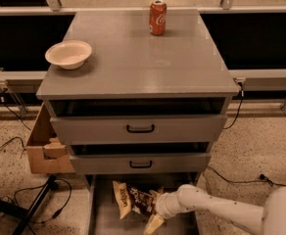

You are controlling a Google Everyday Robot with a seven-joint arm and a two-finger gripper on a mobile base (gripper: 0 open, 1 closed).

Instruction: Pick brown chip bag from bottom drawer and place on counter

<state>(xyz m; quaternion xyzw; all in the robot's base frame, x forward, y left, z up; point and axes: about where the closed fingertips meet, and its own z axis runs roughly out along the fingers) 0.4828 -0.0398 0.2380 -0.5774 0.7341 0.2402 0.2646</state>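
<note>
You have the grey cabinet directly above and behind the gripper, which sits low at the bottom edge of the view, in front of the cabinet's base. The counter lies well above the gripper and carries two items. The white arm enters from the lower right and runs leftward to the gripper.

The two upper drawers, each with a black handle, are stacked just above the gripper, and each shows a dark gap over its front. The bottom drawer is pulled out, and the gripper is down inside it, toward its right half. A cardboard box stands on the floor well to the gripper's left, against the cabinet's side.

The brown chip bag lies on the drawer floor immediately left of the gripper, its right end meeting the gripper and its cream end pointing away to the left. The gripper is spread wide open, not pressed together or pinching the bag.

The white bowl rests on the counter's left edge, far above and left of the gripper. The red soda can stands upright at the counter's far edge, almost straight above the gripper
</note>
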